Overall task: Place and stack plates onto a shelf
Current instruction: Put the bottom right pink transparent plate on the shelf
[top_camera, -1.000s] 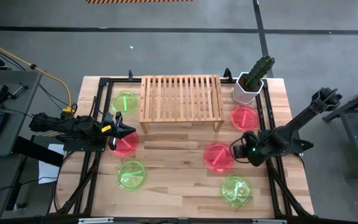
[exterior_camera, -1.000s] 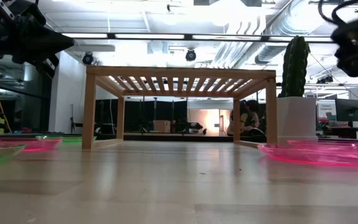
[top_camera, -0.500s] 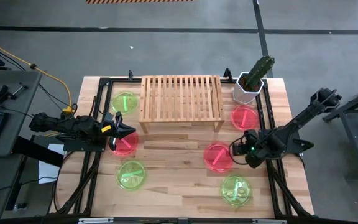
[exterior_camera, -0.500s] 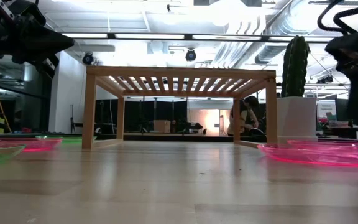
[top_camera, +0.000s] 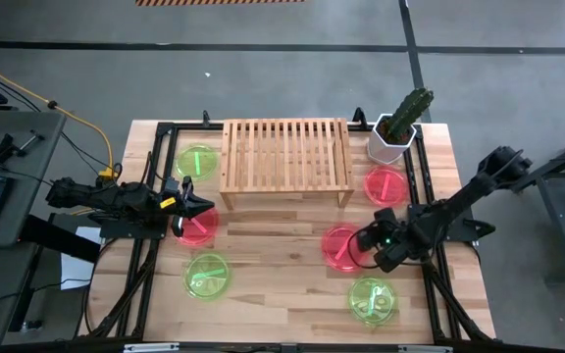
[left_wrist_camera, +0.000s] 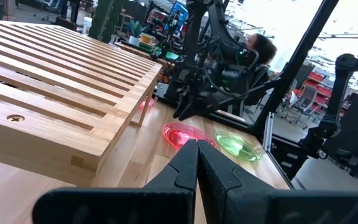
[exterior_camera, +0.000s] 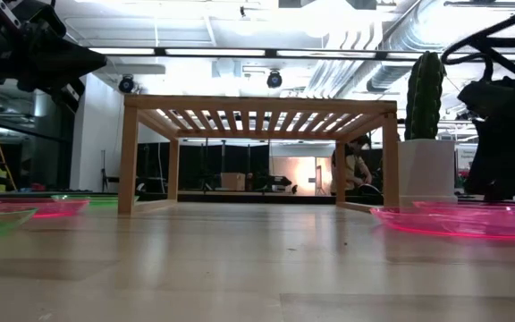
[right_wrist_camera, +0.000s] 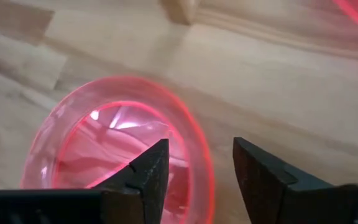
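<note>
The light-wood shelf [top_camera: 285, 154] stands at the table's far middle on its short legs [exterior_camera: 129, 161], its slatted top bare. Three green plates [top_camera: 196, 160] [top_camera: 207, 275] [top_camera: 372, 300] and three pink plates [top_camera: 195, 226] [top_camera: 342, 245] [top_camera: 385, 183] lie flat on the table. My right gripper [right_wrist_camera: 197, 168] is open and low over the middle pink plate [right_wrist_camera: 114, 149]. One finger is over the plate's inside and one outside its right rim [right_wrist_camera: 197, 152]. My left gripper [left_wrist_camera: 196, 155] is shut, up in the air over the left pink plate.
A cactus in a white pot [top_camera: 392, 137] stands right of the shelf at the far right. Black frame rails [top_camera: 155, 245] run along the table's left and right sides. Bare planks [top_camera: 273, 265] lie between the plates in front of the shelf.
My right gripper has come down and gone toward the table's left edge, reaching the right rim of the middle pink plate. The plates and my left arm have kept still.
</note>
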Available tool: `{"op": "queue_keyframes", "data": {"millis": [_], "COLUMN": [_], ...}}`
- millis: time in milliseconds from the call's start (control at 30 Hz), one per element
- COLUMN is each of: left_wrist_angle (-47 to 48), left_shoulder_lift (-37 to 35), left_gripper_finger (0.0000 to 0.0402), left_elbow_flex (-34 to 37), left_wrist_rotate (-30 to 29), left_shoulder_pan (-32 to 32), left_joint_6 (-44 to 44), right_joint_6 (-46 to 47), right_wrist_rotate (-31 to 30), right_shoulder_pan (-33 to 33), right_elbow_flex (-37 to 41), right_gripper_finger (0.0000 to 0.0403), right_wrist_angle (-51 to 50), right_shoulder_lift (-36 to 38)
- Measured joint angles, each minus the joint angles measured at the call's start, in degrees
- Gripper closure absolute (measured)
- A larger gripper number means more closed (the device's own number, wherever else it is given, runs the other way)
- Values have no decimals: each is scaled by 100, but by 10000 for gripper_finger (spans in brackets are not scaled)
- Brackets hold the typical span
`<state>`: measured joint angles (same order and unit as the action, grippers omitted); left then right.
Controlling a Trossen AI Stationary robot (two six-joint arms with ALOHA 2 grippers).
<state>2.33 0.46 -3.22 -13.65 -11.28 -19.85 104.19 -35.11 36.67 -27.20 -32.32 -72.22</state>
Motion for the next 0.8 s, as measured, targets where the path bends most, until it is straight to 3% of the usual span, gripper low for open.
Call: {"op": "queue_keyframes", "data": {"millis": [267, 433, 600, 800], "left_wrist_angle": [0, -1, 0, 0], "left_shoulder_lift": [0, -1, -1, 1], "left_gripper_finger": [401, 401, 401, 401], "left_elbow_flex": [0, 0, 0, 0], "left_wrist_rotate": [0, 0, 0, 0], "left_shoulder_pan": [1, -1, 0, -1], "left_joint_6": [-1, -1, 1, -1], "right_joint_6": [-566, -1406, -1812, -1591], "right_wrist_rotate": [-62, 386, 700, 402], "right_shoulder_pan": [0, -53, -255, -436], "right_elbow_flex": [-2, 34, 711, 1638], "right_gripper_finger": [252, 252, 252, 252], "right_wrist_angle": [218, 332, 983, 1505], "right_shoulder_lift": [207, 869, 1912, 2727]}}
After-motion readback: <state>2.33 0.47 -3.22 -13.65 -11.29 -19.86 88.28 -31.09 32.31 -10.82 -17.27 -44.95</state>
